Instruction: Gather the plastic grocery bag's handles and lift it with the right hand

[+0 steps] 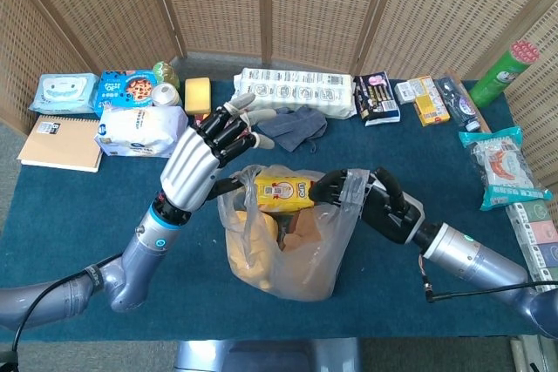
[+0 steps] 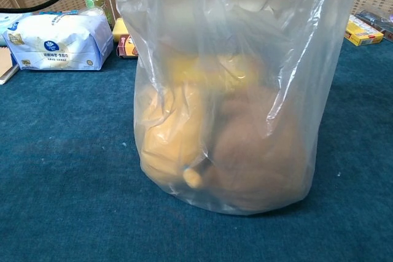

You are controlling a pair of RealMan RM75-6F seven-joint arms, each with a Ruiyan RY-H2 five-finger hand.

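I see the grocery bag (image 1: 292,241) standing mid-table (image 1: 52,215), nearer the front edge. My left hand (image 1: 205,158) is at its left rim, my right hand (image 1: 370,202) at its right rim. A toilet-roll pack (image 1: 296,91) lies along the back edge behind it.

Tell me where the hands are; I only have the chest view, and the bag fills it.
Observer: The right hand grips the right edge of the bag at its mouth.
Operator: Report the left hand.
Observer: The left hand is raised beside the bag's left edge, fingers spread, its thumb hooked through the bag's left handle.
Operator: Say what tops the bag.
Observer: A yellow packet lies inside the bag, on top of the other things, between the two hands.
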